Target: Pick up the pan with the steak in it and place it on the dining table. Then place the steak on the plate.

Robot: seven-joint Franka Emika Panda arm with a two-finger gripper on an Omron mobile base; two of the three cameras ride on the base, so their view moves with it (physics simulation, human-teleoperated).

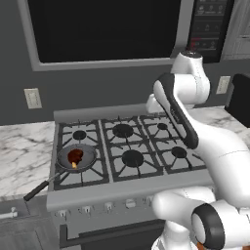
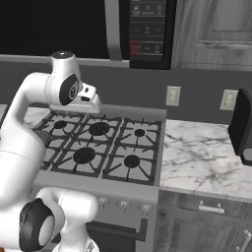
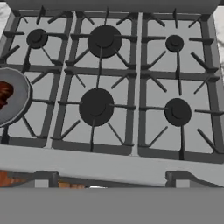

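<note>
The pan (image 1: 76,157) sits on the stove's front left burner, with its long black handle (image 1: 38,191) sticking out over the front left edge. The steak (image 1: 75,156) lies in the middle of it, with an orange spot on its near side. In the hand view the pan (image 3: 15,105) and the steak (image 3: 3,94) are cut off by the left edge. My gripper (image 3: 109,179) hovers high over the stove's front middle, to the right of the pan. Its jaws are open with nothing between them. The dining table and the plate are out of view.
The gas stove (image 1: 132,146) has several burners under dark grates, and a row of knobs (image 1: 107,207) runs along its front. Marble counters (image 2: 206,157) flank it. A dark appliance (image 2: 243,128) stands at the far right. A microwave (image 1: 102,29) hangs above the stove.
</note>
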